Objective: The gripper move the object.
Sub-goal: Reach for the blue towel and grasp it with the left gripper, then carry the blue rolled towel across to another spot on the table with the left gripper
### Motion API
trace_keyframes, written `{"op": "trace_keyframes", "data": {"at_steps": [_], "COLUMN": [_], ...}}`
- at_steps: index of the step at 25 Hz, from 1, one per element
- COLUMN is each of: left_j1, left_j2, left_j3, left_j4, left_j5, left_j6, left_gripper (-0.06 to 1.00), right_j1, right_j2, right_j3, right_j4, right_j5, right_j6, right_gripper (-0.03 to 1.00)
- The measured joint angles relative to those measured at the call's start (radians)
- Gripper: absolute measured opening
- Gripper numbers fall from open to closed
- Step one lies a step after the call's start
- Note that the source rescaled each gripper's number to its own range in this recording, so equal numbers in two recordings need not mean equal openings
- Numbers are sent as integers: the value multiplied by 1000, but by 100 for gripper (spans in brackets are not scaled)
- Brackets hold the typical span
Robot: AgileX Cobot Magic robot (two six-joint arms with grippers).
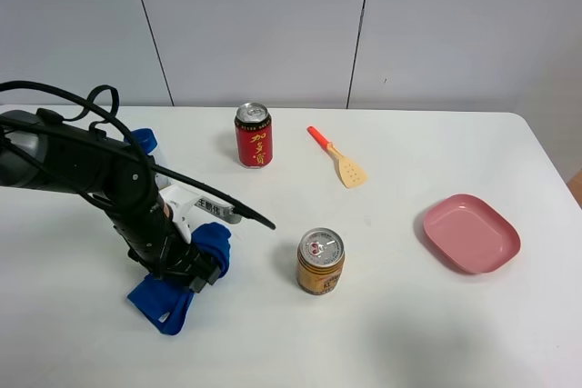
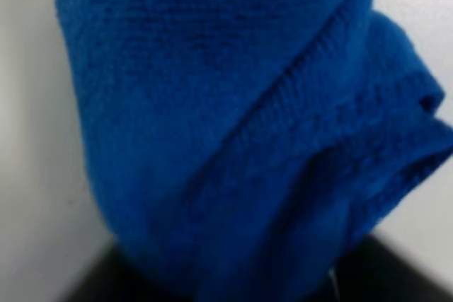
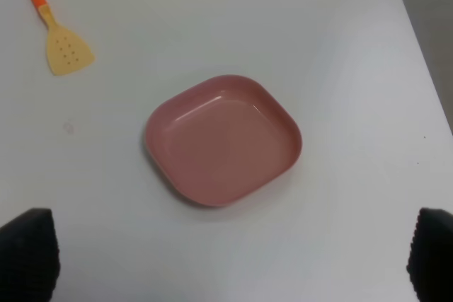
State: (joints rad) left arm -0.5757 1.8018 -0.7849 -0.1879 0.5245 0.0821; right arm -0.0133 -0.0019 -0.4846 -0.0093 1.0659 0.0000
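The bright blue cloth (image 1: 171, 302) is bunched at the front left of the white table (image 1: 409, 333). My left gripper (image 1: 196, 270), a black claw on a bulky black arm, is closed around the cloth's cinched middle, with blue ends sticking out on both sides. In the left wrist view the cloth (image 2: 226, 125) fills nearly the whole picture and hides the jaws. I cannot tell whether the cloth rests on the table or hangs just above it. My right gripper (image 3: 230, 259) is open and empty, with its black fingertips (image 3: 28, 256) wide apart above the table, short of a pink plate (image 3: 223, 139).
A white bottle (image 1: 202, 205) with a blue cap (image 1: 144, 140) lies partly behind the left arm. A gold can (image 1: 320, 262) stands just right of the cloth. A red can (image 1: 254, 135) and an orange-handled spatula (image 1: 338, 159) are farther back. The pink plate (image 1: 471, 233) is at the right.
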Motion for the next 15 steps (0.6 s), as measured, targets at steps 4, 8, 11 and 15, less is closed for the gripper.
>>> {"op": "trace_keyframes", "data": {"at_steps": [4, 8, 11, 15], "left_j1": [0, 0, -15, -62], "left_j2": [-23, -119, -204, -238], "left_j3": [-27, -113, -219, -404], "left_j4": [-24, -29, -30, -29], "left_j5": [37, 142, 228, 319], "left_j6": [-3, -7, -7, 24], "left_gripper": [1, 1, 1, 1], "right_j1": [0, 0, 0, 0], "right_j2": [0, 0, 0, 0], "right_j3": [0, 0, 0, 0], "right_j4": [0, 0, 0, 0], "right_j5": [0, 0, 0, 0], "right_j6": [0, 0, 0, 0], "right_gripper": [100, 100, 100, 100]}}
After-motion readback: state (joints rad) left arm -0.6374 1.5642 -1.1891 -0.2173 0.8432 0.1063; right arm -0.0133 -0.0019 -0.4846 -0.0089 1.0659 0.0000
